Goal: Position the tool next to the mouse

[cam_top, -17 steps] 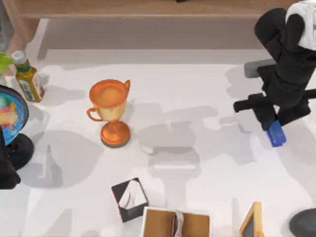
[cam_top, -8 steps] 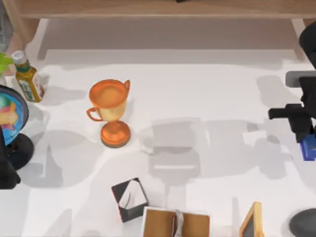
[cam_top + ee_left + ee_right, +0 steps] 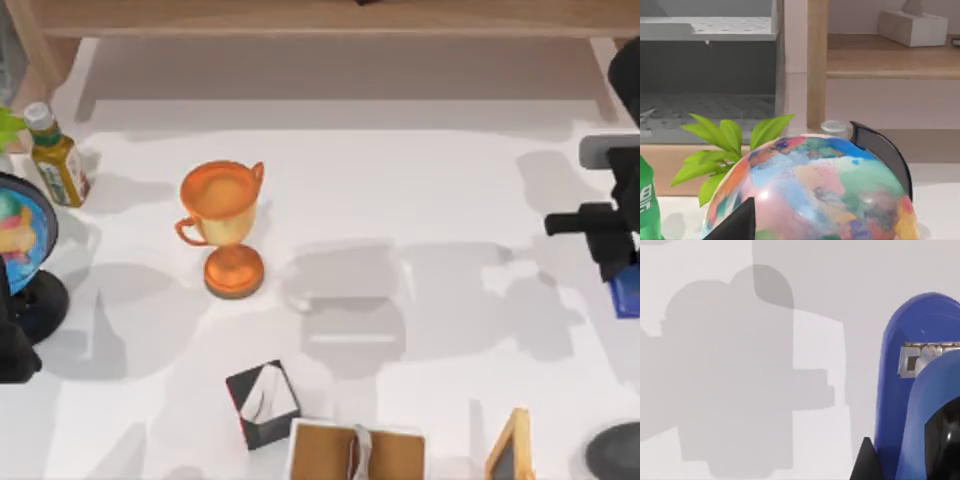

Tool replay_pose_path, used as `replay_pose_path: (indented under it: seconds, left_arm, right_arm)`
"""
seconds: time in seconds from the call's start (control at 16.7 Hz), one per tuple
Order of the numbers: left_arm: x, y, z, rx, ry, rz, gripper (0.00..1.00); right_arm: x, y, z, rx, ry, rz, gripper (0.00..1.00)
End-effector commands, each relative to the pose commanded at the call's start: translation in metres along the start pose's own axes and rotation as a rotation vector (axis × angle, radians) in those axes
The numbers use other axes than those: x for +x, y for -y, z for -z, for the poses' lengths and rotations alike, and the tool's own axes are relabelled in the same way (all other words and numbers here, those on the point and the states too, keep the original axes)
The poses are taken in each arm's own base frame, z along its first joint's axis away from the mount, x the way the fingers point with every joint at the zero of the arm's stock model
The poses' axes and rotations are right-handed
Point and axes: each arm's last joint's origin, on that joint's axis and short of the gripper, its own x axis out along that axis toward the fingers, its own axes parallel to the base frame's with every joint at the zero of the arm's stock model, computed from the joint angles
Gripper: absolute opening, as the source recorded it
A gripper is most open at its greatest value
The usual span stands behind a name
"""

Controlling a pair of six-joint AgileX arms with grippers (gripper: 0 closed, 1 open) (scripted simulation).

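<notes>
Stapler (image 3: pixel 627 295) was held by the right gripper (image 3: pixel 620 270) at the right edge of the table (image 3: pixel 420 200), above the white surface; the fingers were closed on the blue body. In the right wrist view the stapler (image 3: pixel 910 390) was seen from close, with its metal front slot, over the white table (image 3: pixel 715 315) and grey shadows. The mouse (image 3: pixel 615 452) lay at the lower right corner of the table, well apart from the stapler. The left arm was parked at the left edge, beside the globe (image 3: pixel 22 232); if its fingers were open or closed I could not tell. The orange trophy (image 3: pixel 225 225) stood upright left of the centre, its cup holding nothing visible.
</notes>
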Motion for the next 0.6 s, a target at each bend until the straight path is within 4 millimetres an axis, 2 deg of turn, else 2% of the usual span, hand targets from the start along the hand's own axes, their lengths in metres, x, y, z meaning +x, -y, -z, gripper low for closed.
replay_pose_path:
  seconds: [0.36, 0.6]
  left_arm:
    - [0.0, 0.0, 0.0, 0.0, 0.0, 0.0, 1.0]
    - [0.0, 0.0, 0.0, 0.0, 0.0, 0.0, 1.0]
  right_arm:
    - [-0.019, 0.01, 0.005, 0.049, 0.04, 0.006, 0.0]
    - [-0.018, 0.015, 0.007, 0.078, 0.041, 0.012, 0.0]
